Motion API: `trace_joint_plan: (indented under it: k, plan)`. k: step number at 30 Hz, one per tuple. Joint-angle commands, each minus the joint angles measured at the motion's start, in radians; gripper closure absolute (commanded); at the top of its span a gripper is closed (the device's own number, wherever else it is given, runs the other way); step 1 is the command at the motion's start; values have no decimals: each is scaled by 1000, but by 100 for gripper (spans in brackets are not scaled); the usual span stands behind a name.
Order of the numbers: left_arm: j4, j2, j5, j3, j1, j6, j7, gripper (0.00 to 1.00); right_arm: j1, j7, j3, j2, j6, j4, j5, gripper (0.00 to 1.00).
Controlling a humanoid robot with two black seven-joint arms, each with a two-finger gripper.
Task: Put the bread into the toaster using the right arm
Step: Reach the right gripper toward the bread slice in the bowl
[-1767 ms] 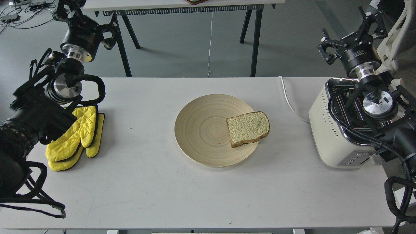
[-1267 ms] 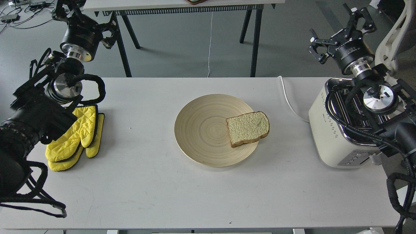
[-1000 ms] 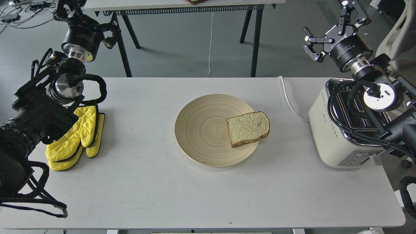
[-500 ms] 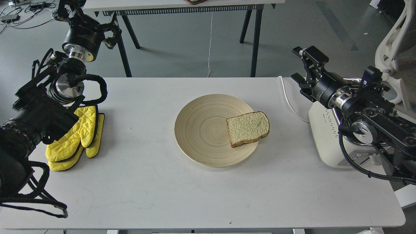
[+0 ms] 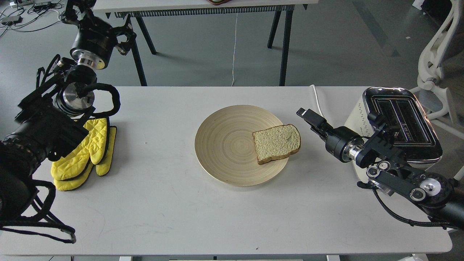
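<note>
Bread [image 5: 276, 143]: lying flat on right edge of plate [image 5: 224, 145], not yet gripped; right gripper [image 5: 308, 116] just right of bread, empty, finger gap not discernible; toaster [image 5: 395, 119] further right, slots empty; pickup and insertion outstanding; white cord [image 5: 320, 112] behind gripper; yellow mitts [image 5: 85, 154] far left, beneath left gripper [image 5: 78, 11], state indiscernible.

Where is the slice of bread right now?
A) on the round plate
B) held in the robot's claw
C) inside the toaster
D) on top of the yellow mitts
A: the slice of bread lies flat at the right edge of the round plate, with the right claw near it but not holding it.
</note>
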Motion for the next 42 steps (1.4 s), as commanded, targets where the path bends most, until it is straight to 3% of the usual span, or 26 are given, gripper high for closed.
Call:
trace_joint_plan:
  k: [1, 22, 26, 36, 42]
  plan:
    - [0, 0, 0, 0, -1, 0, 0, 0, 5, -4, -33, 31, -1, -30, 0, 24]
    - [0, 0, 0, 0, -1, 0, 0, 0, 5, -19, -107, 142, -30, -170, 0, 35]
    - [0, 0, 0, 0, -1, 0, 0, 0, 3, -19, -107, 150, -33, -169, 1, 44]
    - [0, 0, 0, 0, -1, 0, 0, 0, 8, -36, -107, 148, -35, -164, 3, 88]
    - [0, -2, 0, 0, -1, 0, 0, 0, 16, -36, -105, 134, -36, -127, 4, 98]
